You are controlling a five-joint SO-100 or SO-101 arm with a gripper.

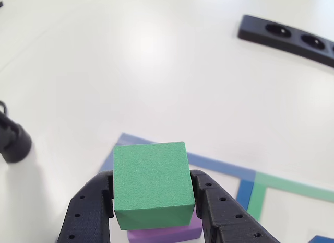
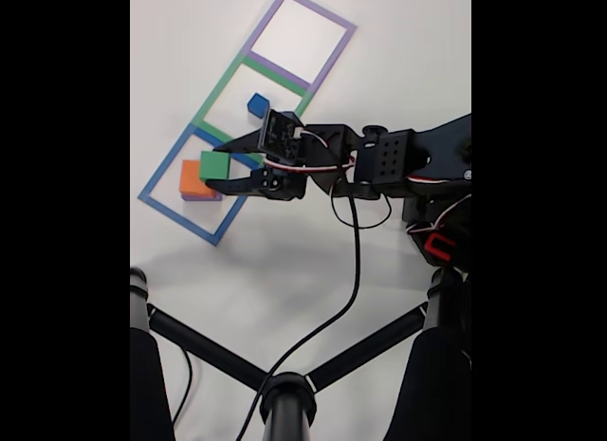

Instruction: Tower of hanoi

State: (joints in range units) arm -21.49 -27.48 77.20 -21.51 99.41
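A green cube sits between the black fingers of my gripper, which is shut on its two sides. Just under it a purple block peeks out. In the fixed view the gripper reaches in from the right and holds the green cube at the right edge of an orange block. That orange block lies on the purple block inside the blue taped square. A small blue cube stands in the green taped square. Whether the green cube rests on the stack or hangs just above it cannot be told.
A purple taped square ends the row at the top. A black power strip lies at the far right of the table, and a black cylinder sits at the left edge. A black stand's legs and a cable cross the near side.
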